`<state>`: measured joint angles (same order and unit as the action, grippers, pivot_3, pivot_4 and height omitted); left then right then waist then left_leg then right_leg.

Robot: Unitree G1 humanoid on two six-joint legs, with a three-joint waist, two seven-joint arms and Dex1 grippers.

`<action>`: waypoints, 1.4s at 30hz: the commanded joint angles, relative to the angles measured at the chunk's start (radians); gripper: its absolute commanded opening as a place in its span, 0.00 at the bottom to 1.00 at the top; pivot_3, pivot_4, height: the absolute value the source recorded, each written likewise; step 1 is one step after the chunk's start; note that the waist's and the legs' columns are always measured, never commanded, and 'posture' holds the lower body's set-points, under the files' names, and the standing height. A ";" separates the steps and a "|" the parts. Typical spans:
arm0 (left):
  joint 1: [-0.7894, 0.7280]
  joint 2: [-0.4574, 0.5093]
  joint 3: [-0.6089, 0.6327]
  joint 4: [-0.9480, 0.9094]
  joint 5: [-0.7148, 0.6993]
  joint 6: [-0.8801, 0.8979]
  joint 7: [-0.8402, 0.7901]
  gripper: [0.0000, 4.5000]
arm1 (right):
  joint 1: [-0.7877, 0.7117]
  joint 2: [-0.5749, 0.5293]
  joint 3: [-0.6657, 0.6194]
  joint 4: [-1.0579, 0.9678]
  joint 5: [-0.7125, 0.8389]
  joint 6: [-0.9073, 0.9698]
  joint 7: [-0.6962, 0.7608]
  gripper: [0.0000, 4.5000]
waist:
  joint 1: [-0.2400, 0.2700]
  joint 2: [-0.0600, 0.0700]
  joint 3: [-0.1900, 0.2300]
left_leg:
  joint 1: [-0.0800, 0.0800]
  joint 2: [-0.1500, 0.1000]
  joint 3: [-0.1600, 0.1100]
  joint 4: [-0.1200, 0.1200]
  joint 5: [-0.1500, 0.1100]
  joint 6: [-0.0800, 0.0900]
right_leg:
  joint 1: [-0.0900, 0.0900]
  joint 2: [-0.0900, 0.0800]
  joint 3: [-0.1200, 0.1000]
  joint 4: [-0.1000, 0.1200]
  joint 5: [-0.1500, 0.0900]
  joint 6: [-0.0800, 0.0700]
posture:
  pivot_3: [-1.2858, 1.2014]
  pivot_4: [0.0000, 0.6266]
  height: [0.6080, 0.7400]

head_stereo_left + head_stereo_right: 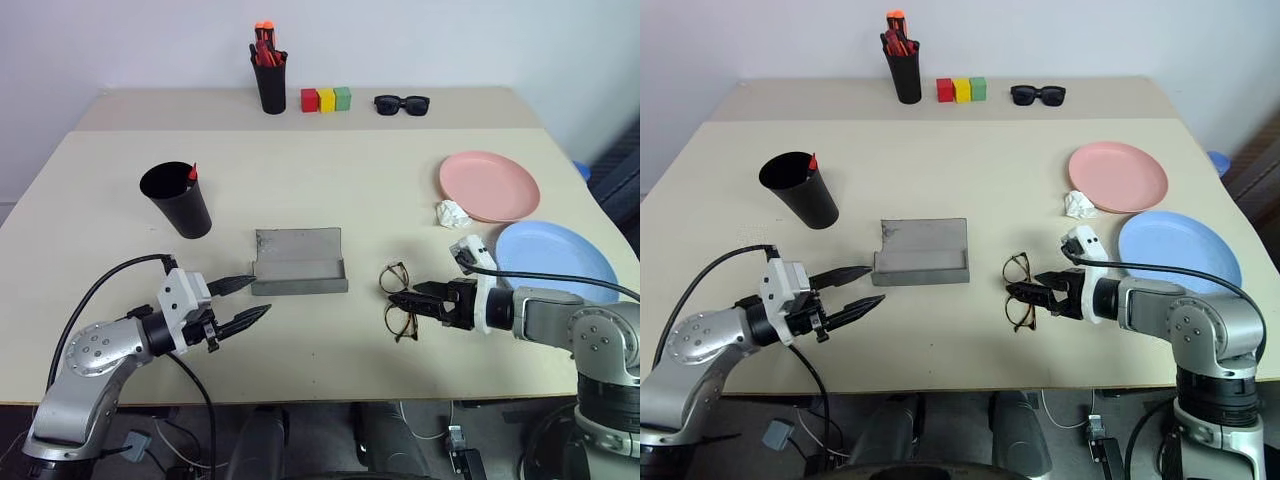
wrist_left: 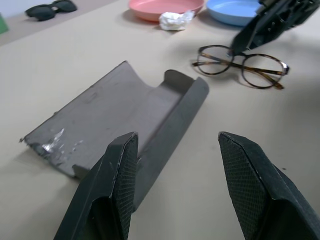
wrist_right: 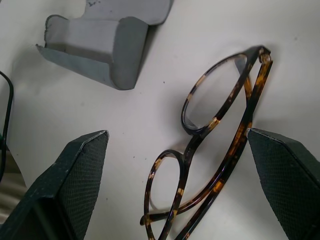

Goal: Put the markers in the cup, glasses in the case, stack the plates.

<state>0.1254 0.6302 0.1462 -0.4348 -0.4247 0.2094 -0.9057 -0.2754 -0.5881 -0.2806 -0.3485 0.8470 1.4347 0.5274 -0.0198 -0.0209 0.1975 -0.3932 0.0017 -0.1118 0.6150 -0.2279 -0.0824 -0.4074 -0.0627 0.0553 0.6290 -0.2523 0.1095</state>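
While my right gripper (image 1: 1025,291) sits wide open over the glasses (image 1: 1018,291) on the table (image 1: 970,180), left gripper (image 1: 855,290) gapes empty beside the open case (image 1: 923,252)

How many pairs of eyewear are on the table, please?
2. The glasses lie folded near the front, between the open case and the right gripper. The sunglasses lie at the far edge, right of the coloured blocks.

I have both arms reaching inward, low and roughly level; the left pincer (image 1: 244,301) stands parted, the right pincer (image 1: 402,301) spread wide.
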 commanded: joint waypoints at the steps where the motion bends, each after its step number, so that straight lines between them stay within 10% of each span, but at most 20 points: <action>1: 0.016 -0.002 0.035 -0.024 -0.011 -0.011 0.027 0.58 | -0.010 0.007 -0.015 -0.004 0.017 0.008 -0.013 0.83 | 0.000 0.000 0.000 | 0.000 0.000 0.000 0.000 0.000 0.000 | 0.000 0.000 0.000 0.000 0.000 0.000 | 0.52 0.24 1.00; 8: 0.000 0.007 0.043 -0.001 -0.012 0.000 0.039 0.58 | -0.001 -0.026 -0.008 -0.022 0.020 0.002 -0.002 0.03 | 0.001 0.000 0.000 | 0.000 0.000 0.000 0.000 0.000 0.000 | 0.000 0.000 0.000 0.000 0.000 0.000 | 0.52 0.24 1.00; 21: -0.001 -0.002 0.135 0.032 -0.024 0.038 0.148 0.58 | -0.207 -0.357 0.357 -0.194 -0.250 -0.508 0.325 0.01 | -0.013 0.001 0.000 | 0.000 0.002 0.002 0.000 0.000 0.000 | -0.001 0.000 0.000 -0.001 -0.002 0.003 | 0.52 0.24 1.00; 30: 0.044 0.029 0.178 0.057 -0.006 0.010 0.125 0.58 | -0.636 0.011 0.764 0.139 -0.581 -0.725 0.316 0.01 | -0.025 0.001 0.000 | -0.001 0.003 0.002 -0.002 0.000 0.000 | -0.003 0.001 -0.001 -0.001 0.001 -0.001 | 0.52 0.24 1.00; 42: 0.106 0.053 0.180 0.019 -0.023 0.020 0.077 0.58 | -0.604 0.117 0.878 0.289 -0.747 -0.803 0.402 0.01 | -0.025 0.001 0.000 | -0.001 0.003 0.002 -0.002 0.000 0.000 | -0.004 0.001 -0.001 0.001 0.001 -0.002 | 0.52 0.24 1.00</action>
<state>0.2307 0.6702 0.3103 -0.3908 -0.4289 0.2358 -0.8210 -0.8837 -0.4673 0.6168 -0.0232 0.1156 0.6273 0.9215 -0.0446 -0.0202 0.1979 -0.3937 0.0050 -0.1099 0.6133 -0.2281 -0.0825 -0.4110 -0.0617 0.0538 0.6299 -0.2513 0.1078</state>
